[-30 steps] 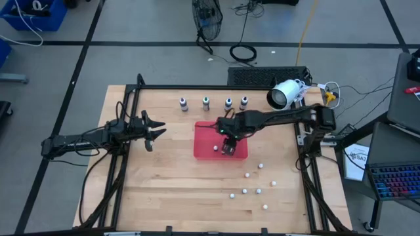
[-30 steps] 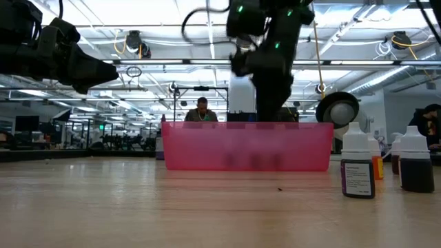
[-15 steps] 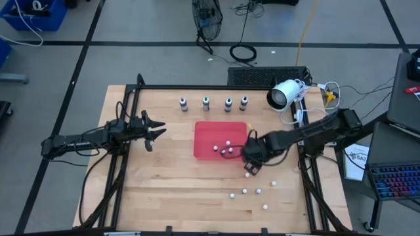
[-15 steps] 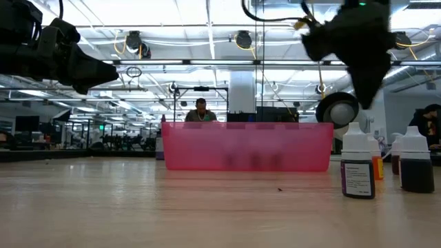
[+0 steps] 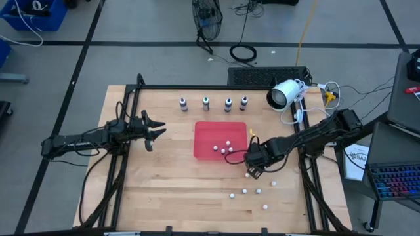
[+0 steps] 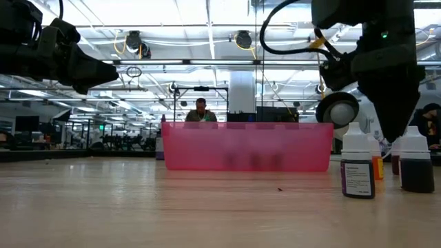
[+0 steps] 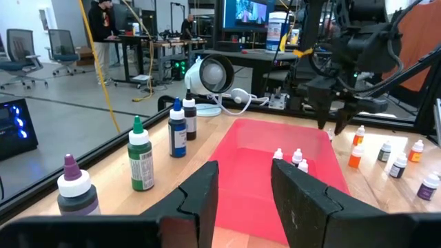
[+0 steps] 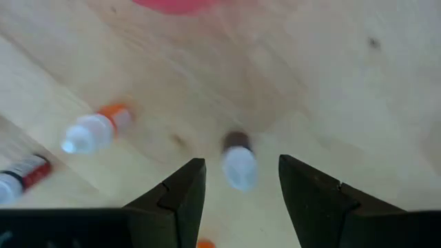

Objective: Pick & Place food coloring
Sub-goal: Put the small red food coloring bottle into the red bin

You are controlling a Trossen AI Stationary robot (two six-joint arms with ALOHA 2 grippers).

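Observation:
Several small white-capped food coloring bottles stand loose on the table's right near part, one of them [image 8: 239, 167] straight below my right gripper [image 5: 252, 168]. That gripper points down, open, a finger on either side of the bottle and clear of it. Four more small bottles [image 5: 223, 150] stand inside the red tray [image 5: 203, 134]. A row of taller bottles with coloured tops [image 5: 206, 101] stands along the far edge. My left gripper [image 5: 154, 130] hovers level at the table's left, open by a narrow gap and holding nothing.
Other loose small bottles stand close by, one with an orange body [image 8: 93, 131] and one with a red body [image 8: 21, 172], and more toward the near right [image 5: 251, 191]. A white lamp [image 5: 283, 95] sits at the far right corner. A black frame [image 5: 197, 87] borders the table.
My right gripper has gone from above the red tray toward the table's right and near edges, sinking and rolling about its own axis, and now hangs over a loose small bottle. The bottles in the tray, hidden under it before, now show.

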